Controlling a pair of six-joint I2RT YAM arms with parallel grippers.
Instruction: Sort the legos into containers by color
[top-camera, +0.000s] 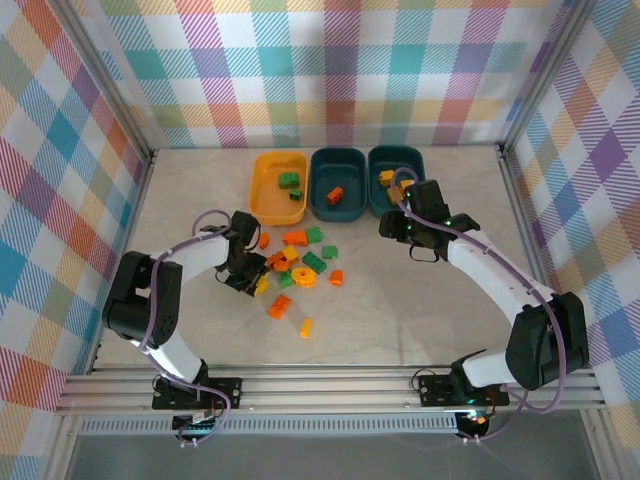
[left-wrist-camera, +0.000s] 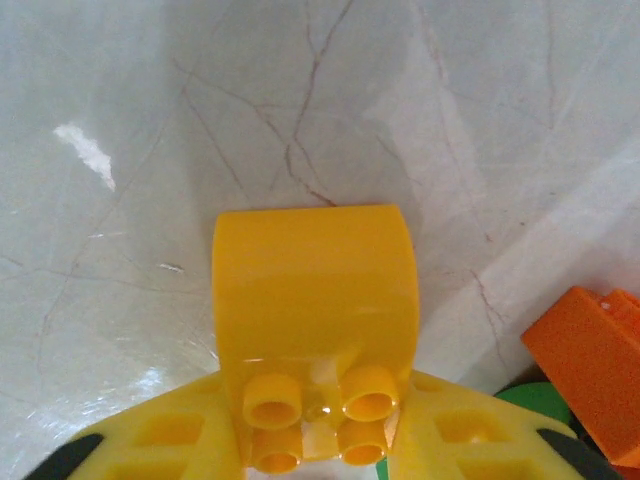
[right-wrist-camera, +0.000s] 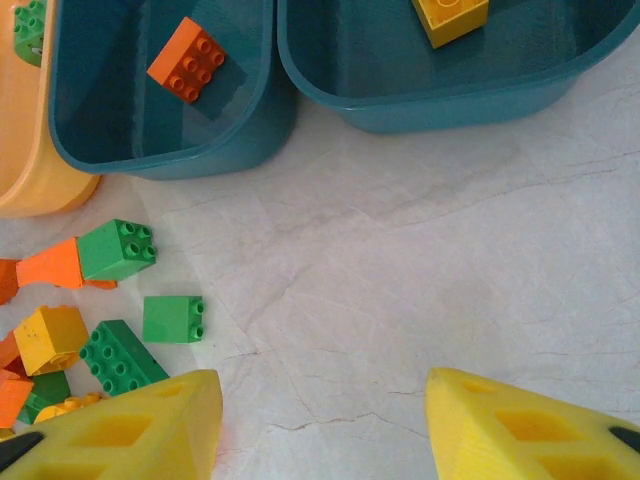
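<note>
From above, loose legos (top-camera: 295, 268) lie on the table (top-camera: 380, 310) short of three containers (top-camera: 338, 183). Left wrist: the left hand (left-wrist-camera: 318, 410) clamps a yellow brick (left-wrist-camera: 315, 290), an orange brick (left-wrist-camera: 590, 350) crowding its right. Right wrist: the right hand (right-wrist-camera: 322, 400) gapes empty, green bricks (right-wrist-camera: 118, 250) leftward.

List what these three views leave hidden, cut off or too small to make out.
Top view: right teal tub, partly covered by the right gripper.
Right wrist view: that tub's yellow brick, cut by the top edge.
Left wrist view: orange brick, cut by the right edge; green piece mostly hidden by it.
Top view: left gripper, too small to show its hold on the gripped yellow brick.
</note>
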